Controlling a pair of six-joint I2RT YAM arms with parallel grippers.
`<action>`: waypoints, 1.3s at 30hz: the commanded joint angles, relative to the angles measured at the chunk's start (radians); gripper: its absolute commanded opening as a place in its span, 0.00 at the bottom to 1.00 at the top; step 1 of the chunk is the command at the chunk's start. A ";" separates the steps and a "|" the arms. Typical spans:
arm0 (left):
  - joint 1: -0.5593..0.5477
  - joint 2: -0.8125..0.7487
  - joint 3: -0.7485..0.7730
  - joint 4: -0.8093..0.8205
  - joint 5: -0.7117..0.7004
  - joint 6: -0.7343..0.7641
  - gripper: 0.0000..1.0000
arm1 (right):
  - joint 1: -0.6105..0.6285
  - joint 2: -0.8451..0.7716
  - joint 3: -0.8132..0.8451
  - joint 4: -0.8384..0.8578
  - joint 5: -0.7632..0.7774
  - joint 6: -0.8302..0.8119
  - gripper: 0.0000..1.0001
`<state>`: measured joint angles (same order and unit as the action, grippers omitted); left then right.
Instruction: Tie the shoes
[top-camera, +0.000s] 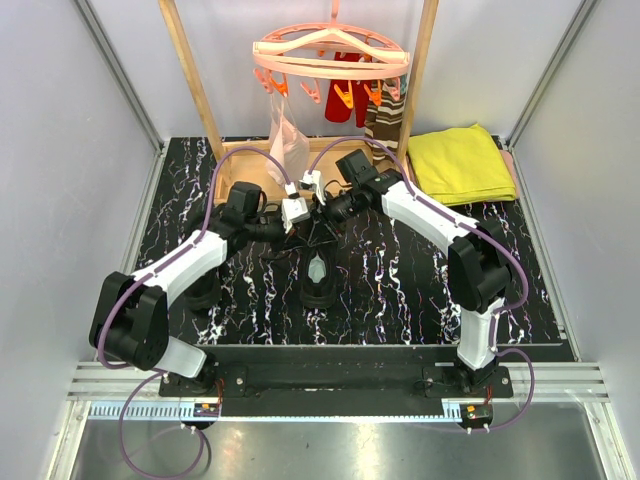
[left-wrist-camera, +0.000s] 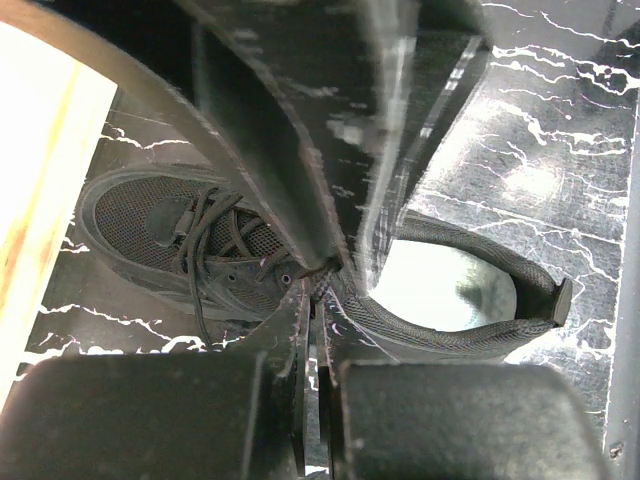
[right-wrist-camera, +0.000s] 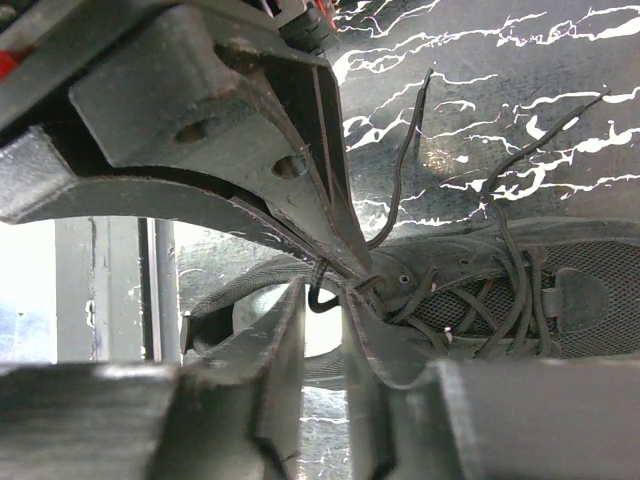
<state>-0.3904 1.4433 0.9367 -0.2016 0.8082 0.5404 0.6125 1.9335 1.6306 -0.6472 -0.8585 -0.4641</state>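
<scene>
One black shoe (top-camera: 318, 278) with a pale insole lies at the mat's middle, toe toward the back. The second shoe (top-camera: 205, 293) lies partly hidden under my left arm. My left gripper (top-camera: 303, 213) hovers just above the first shoe's tongue, shut on a thin black lace (left-wrist-camera: 318, 272) at its tips (left-wrist-camera: 316, 288). My right gripper (top-camera: 327, 208) meets it from the right. In the right wrist view its jaws (right-wrist-camera: 325, 300) stand slightly apart around a small lace loop (right-wrist-camera: 322, 292) that hangs from the left fingers (right-wrist-camera: 300, 190). Loose lace ends (right-wrist-camera: 405, 150) trail over the mat.
A wooden rack (top-camera: 190, 70) stands at the back with a pink clip hanger (top-camera: 330, 55), a hanging plastic bag (top-camera: 288, 135) and striped socks (top-camera: 385, 115). A folded yellow cloth (top-camera: 460, 165) lies back right. Grey walls enclose the mat.
</scene>
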 joint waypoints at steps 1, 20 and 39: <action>-0.002 0.009 0.048 0.022 0.034 0.016 0.00 | 0.010 -0.011 0.040 0.037 -0.024 -0.001 0.21; 0.240 -0.113 -0.007 0.130 -0.254 -0.425 0.60 | 0.010 -0.039 -0.011 0.058 0.032 0.004 0.00; 0.035 0.334 0.253 -0.120 -0.999 -0.982 0.57 | 0.010 -0.034 -0.032 0.060 0.047 -0.004 0.00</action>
<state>-0.3439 1.7222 1.0988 -0.2615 0.0093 -0.3485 0.6128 1.9327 1.5936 -0.6098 -0.8200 -0.4595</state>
